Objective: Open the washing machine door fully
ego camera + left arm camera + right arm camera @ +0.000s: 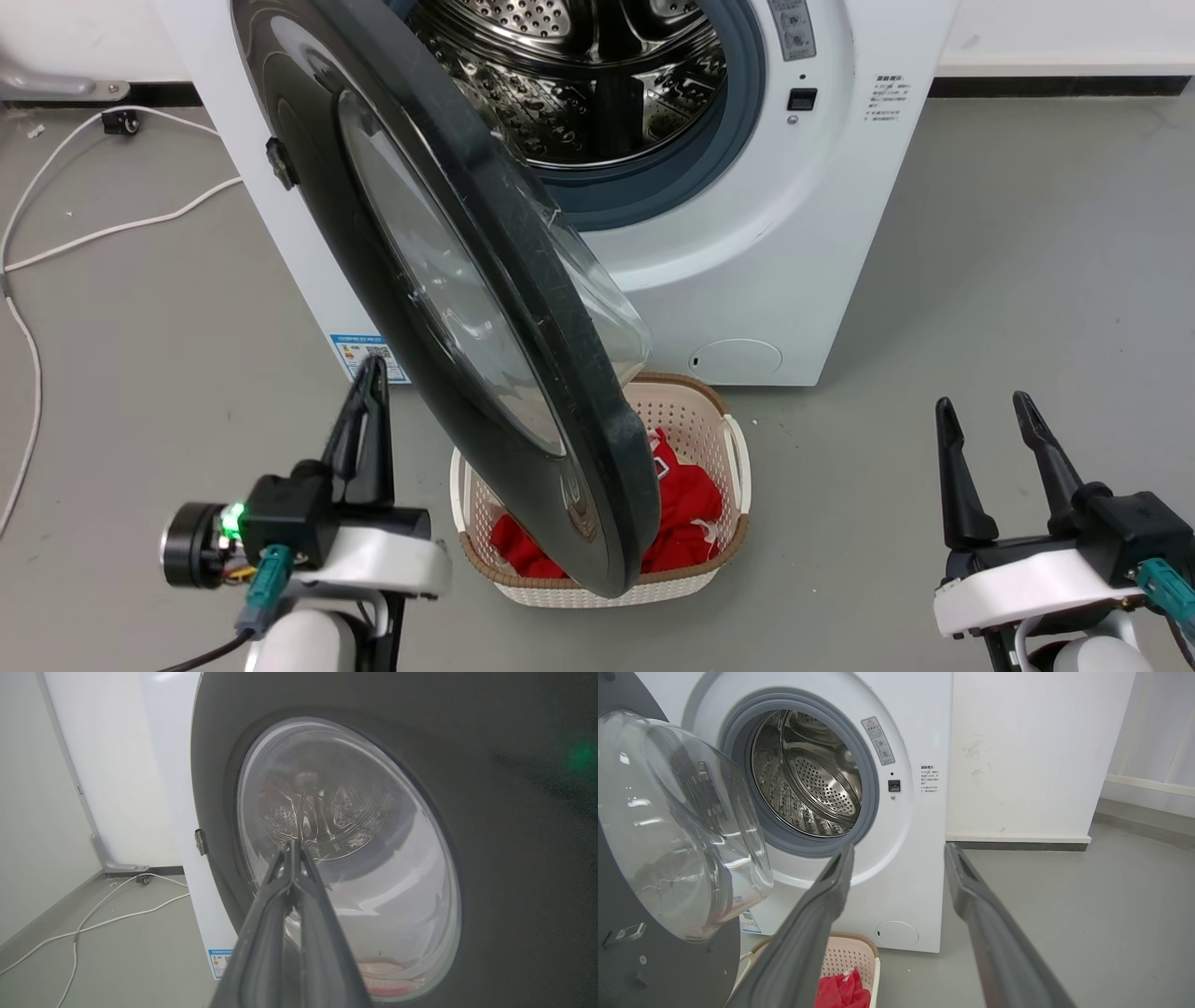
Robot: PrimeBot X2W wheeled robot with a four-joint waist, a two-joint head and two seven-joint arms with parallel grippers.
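Observation:
The washing machine door (448, 280), a big glossy black disc with a bulging glass window, stands swung out roughly edge-on toward me, hinged at the left of the white washing machine (766, 243). The steel drum (579, 75) lies exposed behind it. My left gripper (372, 373) is shut and empty, just left of the door's outer face; in the left wrist view the left gripper (295, 843) points at the door (514, 835) and its glass. My right gripper (985, 403) is open at the lower right, well away from the door. The right wrist view has the right gripper (899, 851) open before the washing machine (920, 826) and the door (668, 826).
A beige perforated basket (719, 420) with red cloth (686, 499) sits on the grey floor under the door's lower edge. White cables (112, 229) trail over the floor at the left. A white wall (1036, 751) stands right of the machine.

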